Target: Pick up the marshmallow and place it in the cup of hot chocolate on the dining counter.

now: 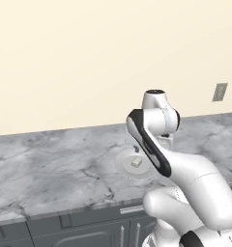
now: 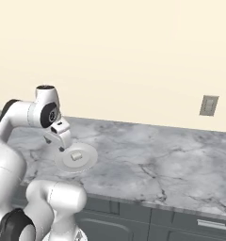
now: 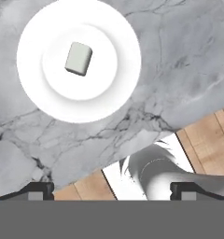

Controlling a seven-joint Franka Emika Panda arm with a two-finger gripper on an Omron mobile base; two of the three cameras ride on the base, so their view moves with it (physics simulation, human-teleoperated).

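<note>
The marshmallow (image 3: 79, 58) is a tiny off-white block lying on a pale round plate (image 3: 109, 98) on a grey marbled counter (image 3: 188, 56). My gripper (image 3: 113, 189) hangs open above the plate's near side, its fingers wide apart with nothing between them. From the left base view the marshmallow (image 1: 136, 163) rests in the plate (image 1: 123, 166), and the gripper (image 1: 136, 149) hovers just over it, partly hidden by my forearm. From the right base view the gripper (image 2: 62, 148) sits just left of and above the marshmallow (image 2: 76, 156). The cup of hot chocolate and the dining counter are out of view.
The marbled counter (image 1: 50, 169) runs along a cream wall with an outlet (image 2: 209, 105). Dark grey cabinets (image 1: 89, 229) sit under its front edge. Wooden floor (image 3: 207, 135) shows past the counter edge in the hand view.
</note>
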